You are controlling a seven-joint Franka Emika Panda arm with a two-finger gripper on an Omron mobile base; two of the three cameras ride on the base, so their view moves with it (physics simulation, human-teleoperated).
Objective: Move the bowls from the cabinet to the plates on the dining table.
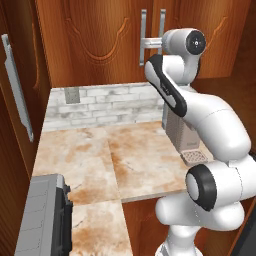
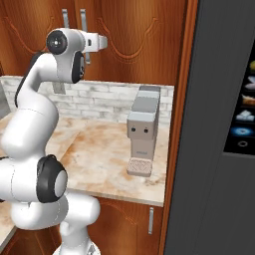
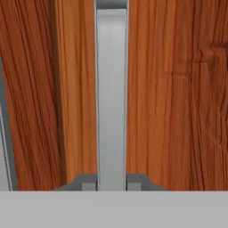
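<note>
The end effector point(image 3: 111, 186) has its two dark tips on either side of a silver bar handle point(image 3: 111, 98), clamped on it. My read: it grips here so the arm can swing the door out and reach the bowls shut inside. The handle runs straight toward twelve o'clock in the hand view, against reddish-brown grain. Pull back and the cabinet point(image 1: 100, 40) sits up at twelve o'clock, carved curved panels, doors shut. Below, the marbled tabletop point(image 1: 135, 160) carries a grey coffee machine point(image 2: 143, 132) at three o'clock.
</note>
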